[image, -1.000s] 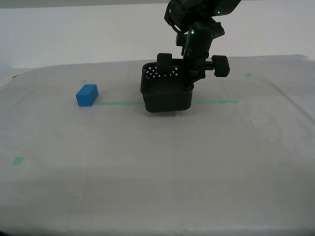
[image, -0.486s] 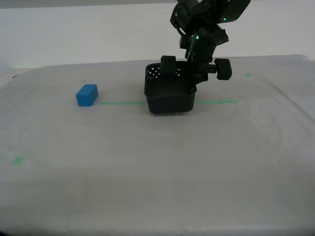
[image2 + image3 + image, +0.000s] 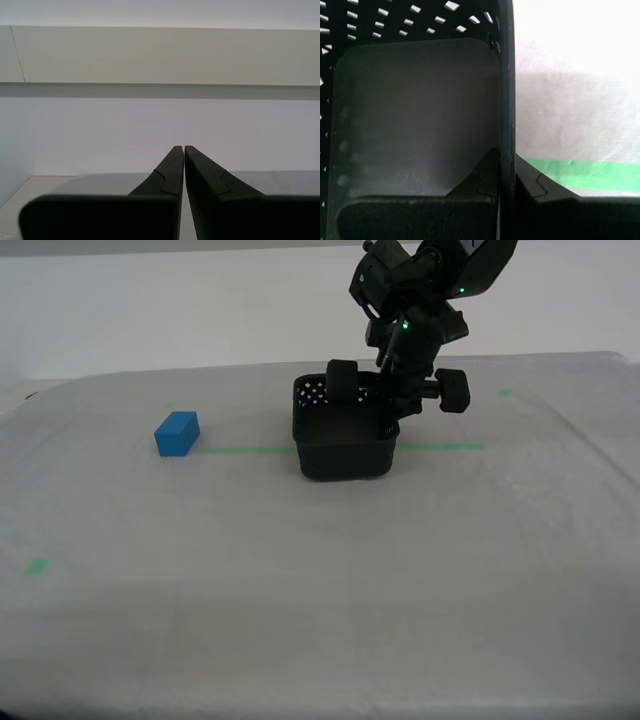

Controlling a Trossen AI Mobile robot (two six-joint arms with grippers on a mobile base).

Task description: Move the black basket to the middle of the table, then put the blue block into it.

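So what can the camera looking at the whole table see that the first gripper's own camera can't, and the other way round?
Only the exterior view shows the blue block, sitting apart from the basket toward that view's left, plus the wide table and the arm reaching down. Only the first wrist view shows the basket's bare floor close up, with nothing lying in it, and how my first gripper is closed on one wall, one finger inside and one outside. Both show the black basket, its hole-dotted walls and the green tape line beside it.
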